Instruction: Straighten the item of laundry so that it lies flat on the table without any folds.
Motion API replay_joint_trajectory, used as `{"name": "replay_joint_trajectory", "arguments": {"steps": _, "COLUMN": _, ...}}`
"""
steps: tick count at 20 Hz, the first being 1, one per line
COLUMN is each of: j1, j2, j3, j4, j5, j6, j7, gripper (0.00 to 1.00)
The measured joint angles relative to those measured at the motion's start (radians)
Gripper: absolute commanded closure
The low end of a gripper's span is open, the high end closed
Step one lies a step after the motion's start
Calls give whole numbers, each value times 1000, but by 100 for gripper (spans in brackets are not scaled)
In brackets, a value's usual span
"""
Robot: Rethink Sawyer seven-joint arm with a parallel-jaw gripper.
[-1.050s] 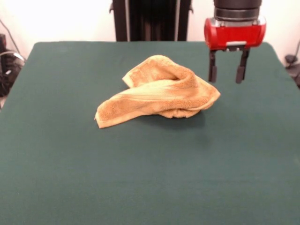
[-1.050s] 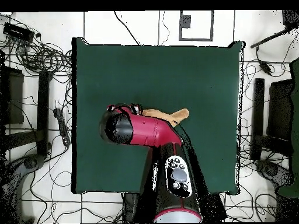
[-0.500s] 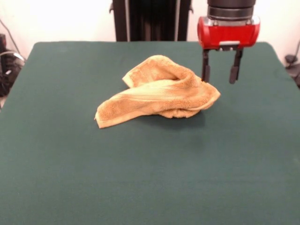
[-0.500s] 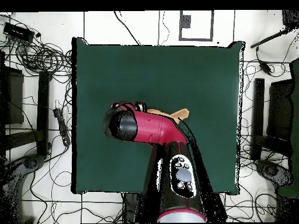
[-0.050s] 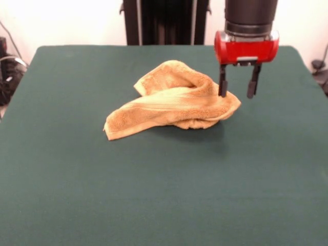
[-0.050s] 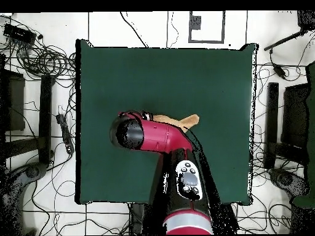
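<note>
Towel point(image 5: 174, 100), orange-tan, is seen crumpled on the green counter point(image 5: 154, 195); the tool point(image 5: 236, 95) is held wide apart at its right edge.

Surroundings: white wall, pale tiled floor, cable clutter.
The wall point(image 5: 77, 20) was plain white and brightly lit. Black cables point(image 6: 43, 58) lay coiled and strewn across the floor point(image 6: 123, 24); dark stands point(image 6: 274, 123) stood alongside.
</note>
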Motion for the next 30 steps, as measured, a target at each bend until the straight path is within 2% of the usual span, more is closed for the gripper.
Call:
{"name": "replay_joint_trajectory", "arguments": {"steps": 12, "j1": 44, "j2": 117, "j3": -30, "j4": 7, "j5": 27, "j6": -33, "j7": 0, "gripper": 0}}
{"name": "replay_joint_trajectory", "arguments": {"steps": 25, "j1": 55, "j2": 131, "j3": -53, "j4": 11, "j5": 69, "j6": -38, "j7": 0, "gripper": 0}}
{"name": "replay_joint_trajectory", "arguments": {"steps": 26, "j1": 58, "j2": 131, "j3": -58, "j4": 11, "j5": 71, "j6": -38, "j7": 0, "gripper": 100}}
{"name": "replay_joint_trajectory", "arguments": {"steps": 30, "j1": 81, "j2": 131, "j3": -82, "j4": 12, "j5": 81, "j6": -39, "j7": 0, "gripper": 100}}
